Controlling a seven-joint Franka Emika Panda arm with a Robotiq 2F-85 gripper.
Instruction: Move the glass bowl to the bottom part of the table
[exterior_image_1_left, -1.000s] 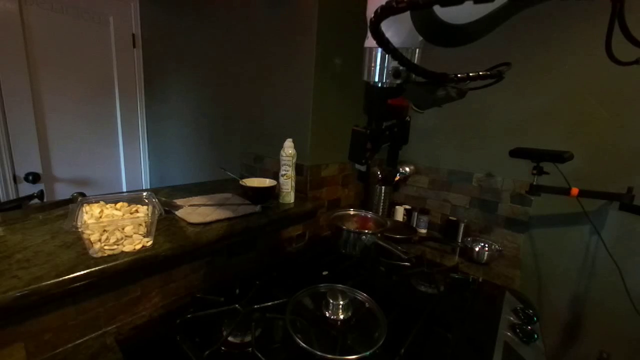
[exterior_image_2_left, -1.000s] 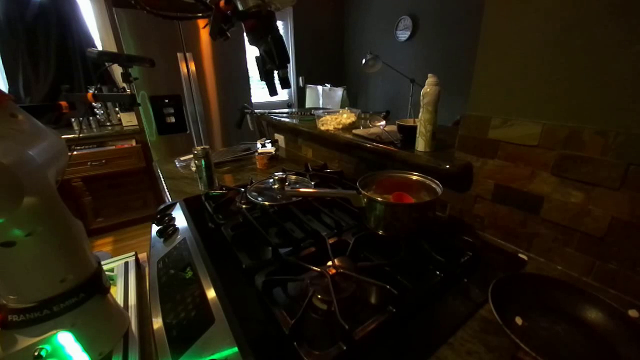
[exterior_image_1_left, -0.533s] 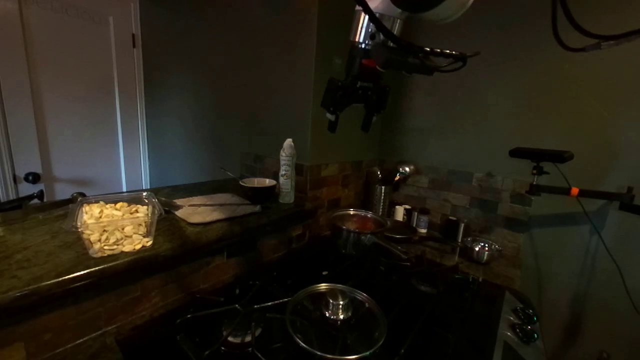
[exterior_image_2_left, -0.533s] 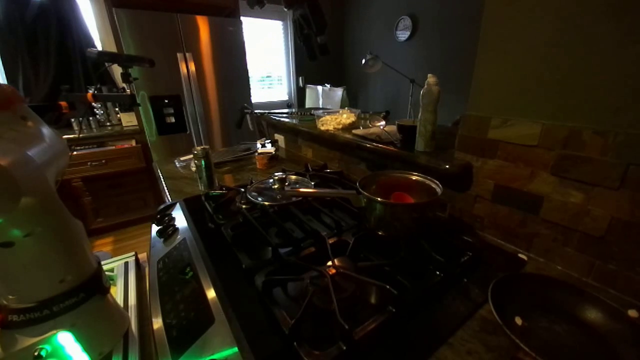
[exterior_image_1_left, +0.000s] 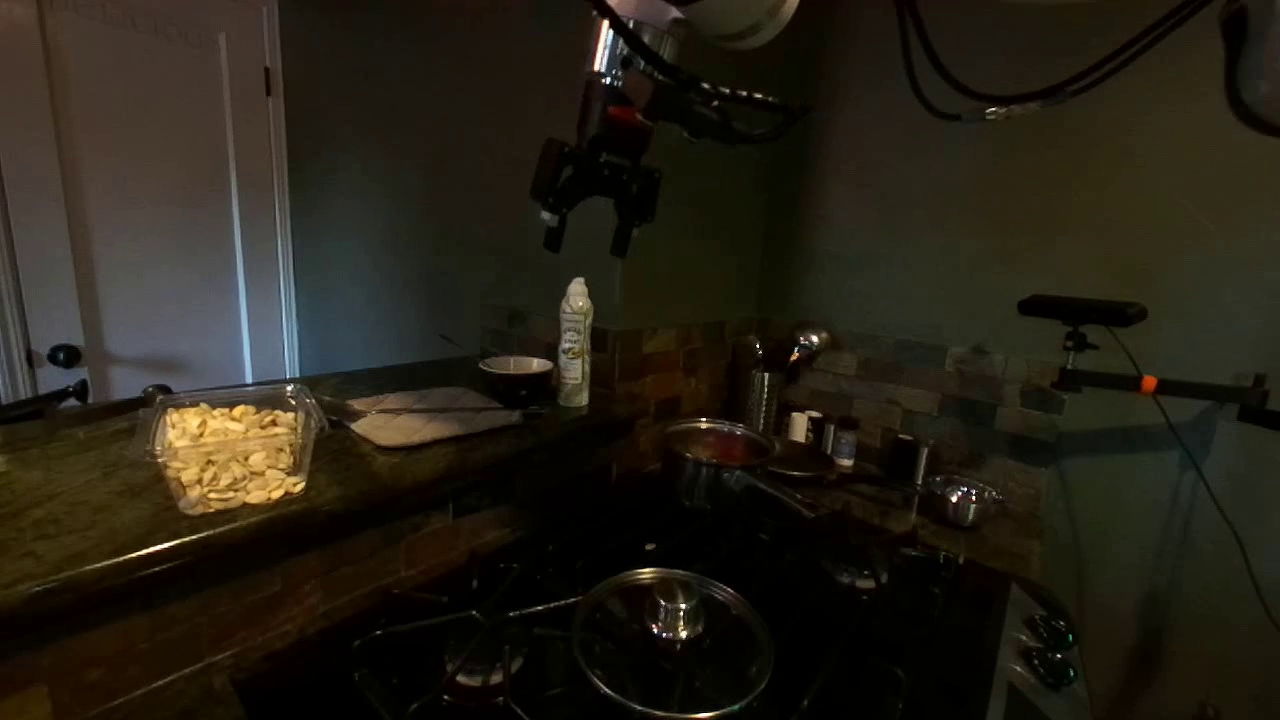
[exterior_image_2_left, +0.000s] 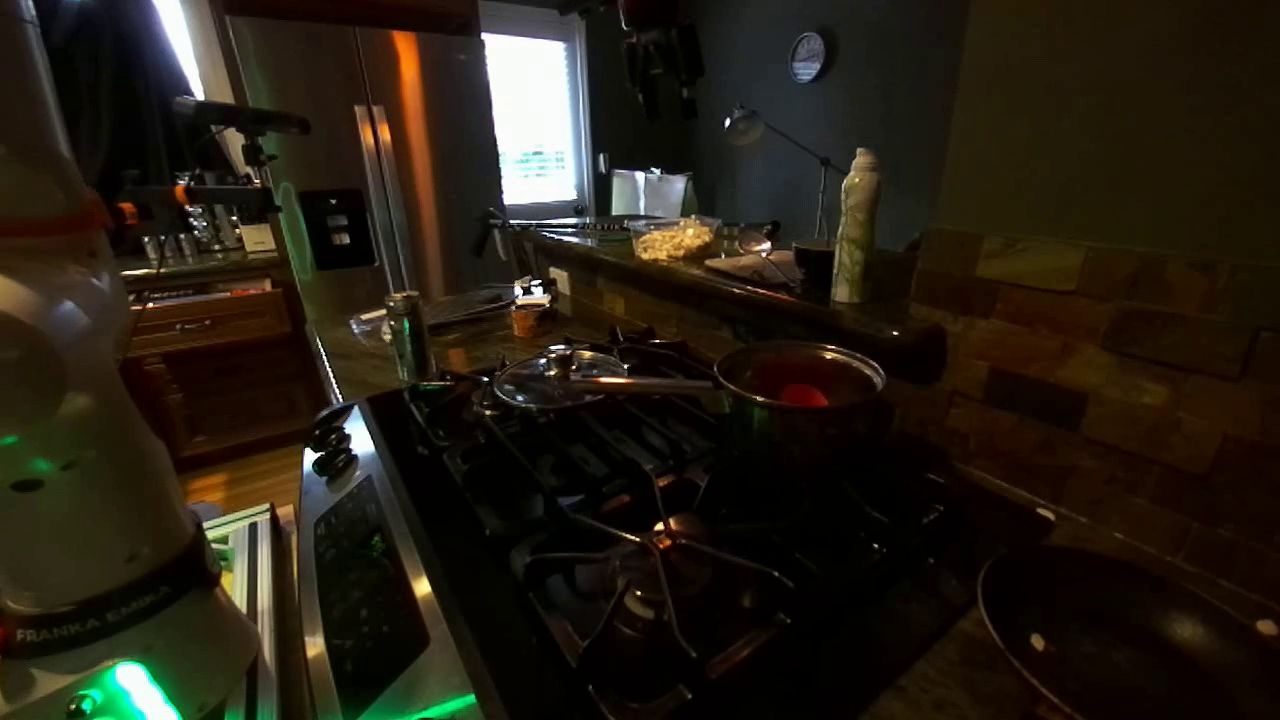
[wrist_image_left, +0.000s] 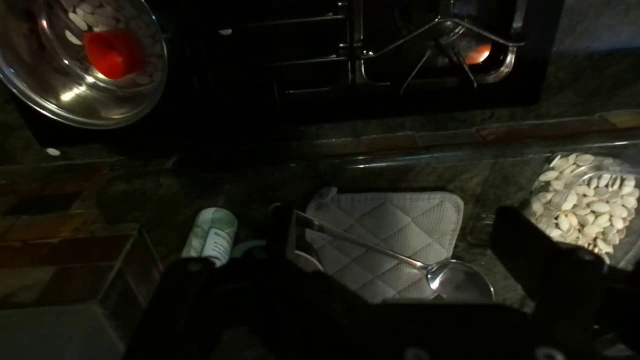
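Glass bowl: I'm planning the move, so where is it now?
In an exterior view, the glass bowl stands at the picture's left, on the dark countertop, left of the quilted pad.

glass bowl (exterior_image_1_left: 236, 452): on table (exterior_image_1_left: 80, 500) | pot holder (exterior_image_1_left: 430, 428) (spoon (wrist_image_left: 452, 278) across it): between glass bowl and bottle (exterior_image_1_left: 574, 345)

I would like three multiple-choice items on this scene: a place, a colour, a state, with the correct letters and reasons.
1. The clear bowl stands on the...
A. stove
B. floor
C. counter

2. The largest object in the pot is...
A. red
B. blue
C. green

3. The robot's fingers are...
A. shut
B. apart and empty
C. gripping something

1 C: both exterior views show it there.
2 A: its red shows in the wrist view.
3 B: a bare gap shows between them.
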